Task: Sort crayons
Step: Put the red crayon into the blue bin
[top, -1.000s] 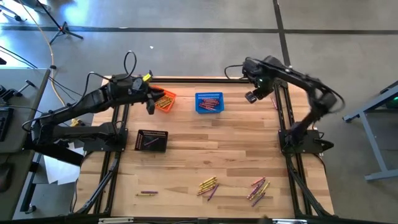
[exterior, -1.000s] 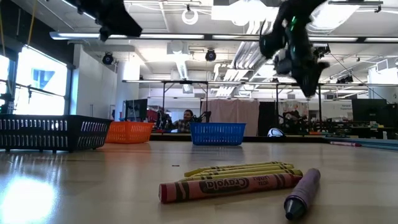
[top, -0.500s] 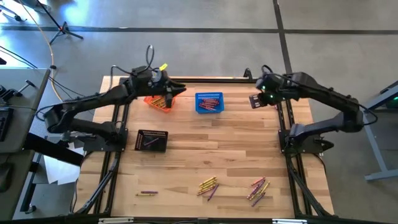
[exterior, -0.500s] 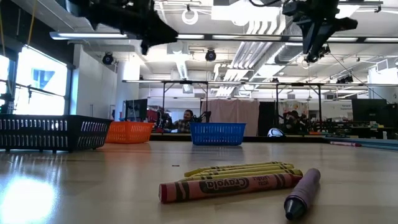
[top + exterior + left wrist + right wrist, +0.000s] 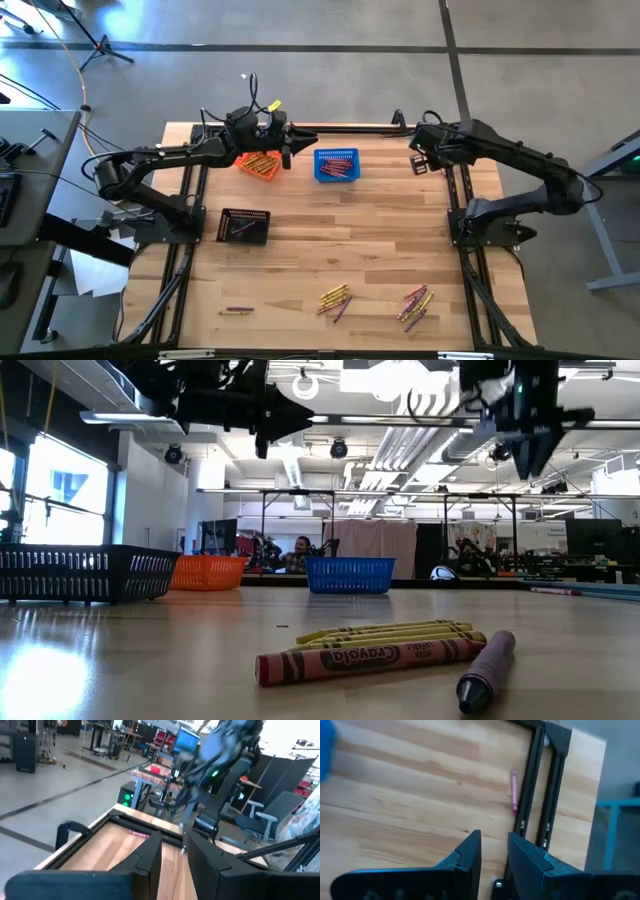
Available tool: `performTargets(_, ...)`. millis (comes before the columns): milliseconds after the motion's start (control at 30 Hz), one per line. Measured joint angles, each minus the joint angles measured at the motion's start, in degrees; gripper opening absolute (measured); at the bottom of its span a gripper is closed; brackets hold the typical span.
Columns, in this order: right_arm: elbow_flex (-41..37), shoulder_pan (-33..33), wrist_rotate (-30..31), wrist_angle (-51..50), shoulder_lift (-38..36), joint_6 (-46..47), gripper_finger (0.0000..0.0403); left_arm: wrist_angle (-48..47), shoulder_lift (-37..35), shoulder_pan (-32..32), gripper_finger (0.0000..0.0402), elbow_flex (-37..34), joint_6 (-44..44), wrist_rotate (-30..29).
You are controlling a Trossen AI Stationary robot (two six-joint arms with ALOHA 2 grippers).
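Observation:
Loose crayons lie on the table near its front edge: a cluster (image 5: 335, 298), a second cluster (image 5: 415, 305) and one or two at the left (image 5: 238, 310). The low view shows yellow (image 5: 390, 631), red (image 5: 370, 657) and purple (image 5: 487, 670) ones close up. A pink crayon (image 5: 514, 797) lies beside the right arm's frame rail. My left gripper (image 5: 290, 152) is part open and empty, high between the orange basket (image 5: 258, 163) and the blue basket (image 5: 337, 165). My right gripper (image 5: 416, 163) is part open and empty, high near the far right edge.
The orange and blue baskets at the far edge hold crayons. A black basket (image 5: 244, 225) at the middle left holds one or two. Black frame rails (image 5: 465, 250) run along both sides of the table. Bare wood (image 5: 340, 235) lies mid-table.
My left gripper has swung toward the table's right edge along the far edge, from left of the orange basket to between the orange and blue baskets. My right gripper has risen and shifted slightly toward the right edge. No crayon has moved.

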Motion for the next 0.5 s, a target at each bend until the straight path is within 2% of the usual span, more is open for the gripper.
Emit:
performTargets(233,-11.7,-11.3,-6.2,11.0,0.0,-6.5,0.0075,2.5,0.0,0.3,0.0081,0.7,0.0,-0.2)
performTargets(500,-17.3,-19.4,-11.2,17.4,0.0,-9.4,0.0005,1.7,0.0,0.3,0.0081,4.6,0.0,-0.1)
